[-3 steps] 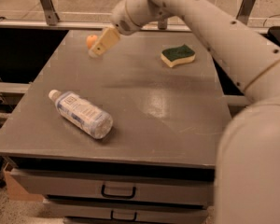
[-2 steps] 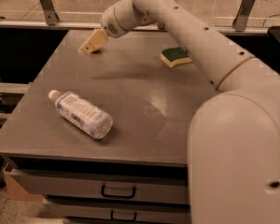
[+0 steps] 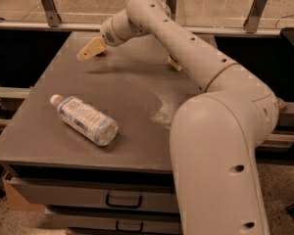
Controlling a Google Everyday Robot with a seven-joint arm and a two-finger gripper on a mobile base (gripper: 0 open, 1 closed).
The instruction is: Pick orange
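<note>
- Gripper [image 3: 90,49] is held low over the counter [image 3: 137,97], close to the far left corner, with its shadow cast on the surface just below it
- Compared with 1 s ago, the gripper is found further toward the left edge and lower. The arm [image 3: 186,43] is swung across the far right part of the counter
- The orange is not seen now. 1 s ago it is shown as a small round spot right at the gripper tip, by the far left corner; 0.7 s ago it is already covered. It is judged to be hidden behind or inside the gripper, at that same corner
- Whether the gripper is open, closed, or gripping the fruit cannot be told from this view
- Sponge [image 3: 174,62] is now almost wholly covered by the arm; only 1 pale corner is seen near the far right
- Bottle [image 3: 85,120] is left lying on its side near the front left, its place unchanged across all 3 views
- Meaning for the task: the approach is judged nearly done and the grasp stage reached. No lift is shown yet, so the pick is not counted as done
- Risk noted: a round fruit can be nudged and rolled off the nearby far edge
</note>
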